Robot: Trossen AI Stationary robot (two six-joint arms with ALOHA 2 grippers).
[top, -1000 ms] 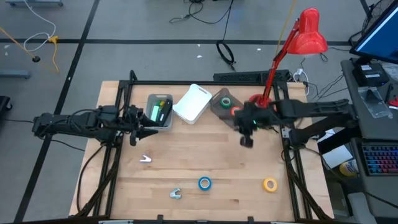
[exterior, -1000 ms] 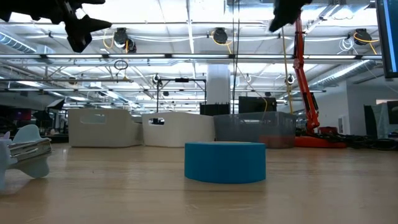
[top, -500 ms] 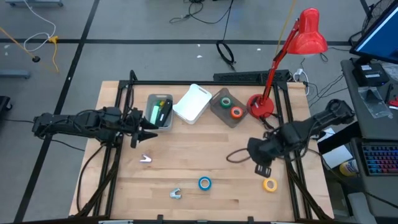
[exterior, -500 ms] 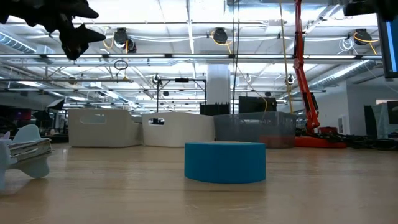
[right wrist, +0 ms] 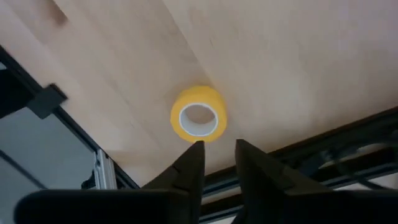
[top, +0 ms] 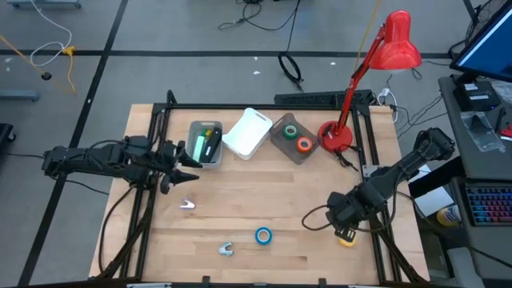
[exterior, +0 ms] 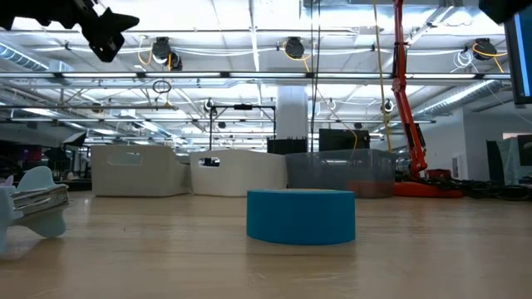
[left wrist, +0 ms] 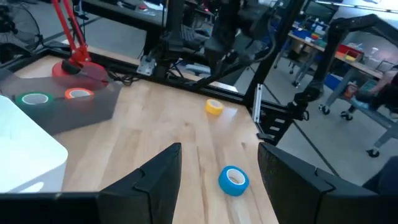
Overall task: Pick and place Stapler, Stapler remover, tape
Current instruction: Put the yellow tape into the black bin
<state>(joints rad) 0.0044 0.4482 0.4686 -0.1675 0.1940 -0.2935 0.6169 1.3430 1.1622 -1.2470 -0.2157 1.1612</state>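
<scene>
Right gripper (right wrist: 214, 152) above the yellow tape (right wrist: 198, 121), jaws slightly apart.
Blue tape (top: 263, 235) nearby on the worktop (top: 264, 192); left gripper (top: 186, 166) waits, jaws spread.

A grey floor (top: 96, 48) marked with dark lines surrounds the wooden table (top: 264, 204); loose cables (top: 264, 14) lie across it, and a yellow-ended white cord (top: 56, 52) trails at one side; a red desk lamp (top: 396, 40) rises from its round base at the table's far edge; a desk with a keyboard (top: 488, 204) and a blue-lit screen (top: 492, 36) stands beside the table; overhead, bright strip lights (exterior: 249, 50) and metal trusses (exterior: 266, 76) span the ceiling.
</scene>
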